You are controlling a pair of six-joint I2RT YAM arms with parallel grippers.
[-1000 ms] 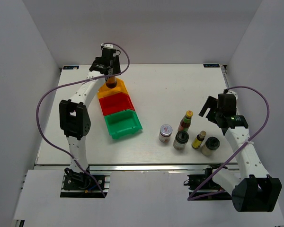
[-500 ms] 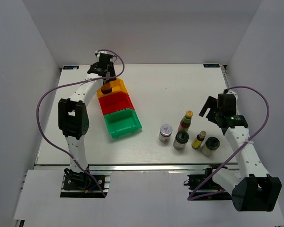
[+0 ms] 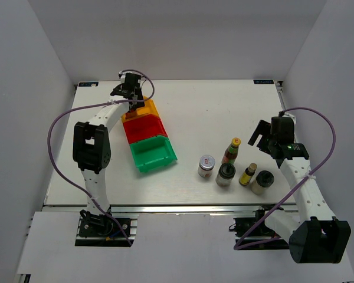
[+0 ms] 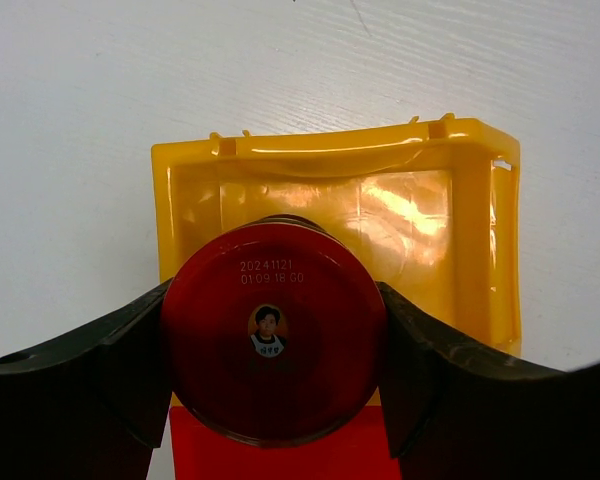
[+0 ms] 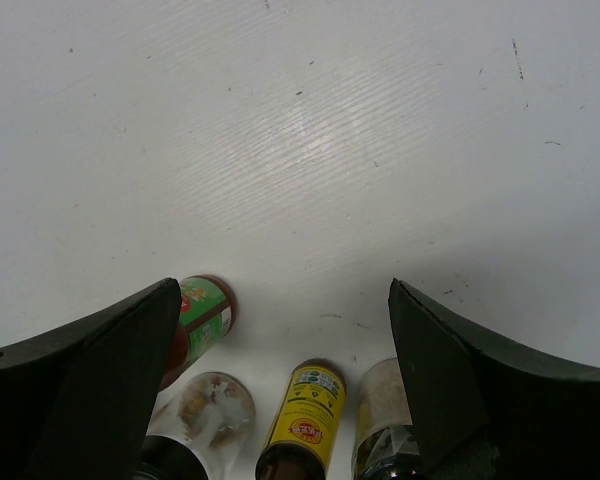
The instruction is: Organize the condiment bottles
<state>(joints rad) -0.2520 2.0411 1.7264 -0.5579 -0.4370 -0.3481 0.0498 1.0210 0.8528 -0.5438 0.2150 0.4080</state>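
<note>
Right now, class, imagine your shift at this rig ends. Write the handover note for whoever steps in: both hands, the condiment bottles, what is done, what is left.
Left hand: shut on the red-capped jar, at the yellow bin, not released.
Right hand: open, empty, hovering beside the bottle group.
Upright on the table, right of the green bin: silver-capped jar, black-lidded jars, yellow-capped bottles.
Done: nothing dropped off; the red bin and green bin are empty.
Left: release the jar, then sort the other five.
</note>
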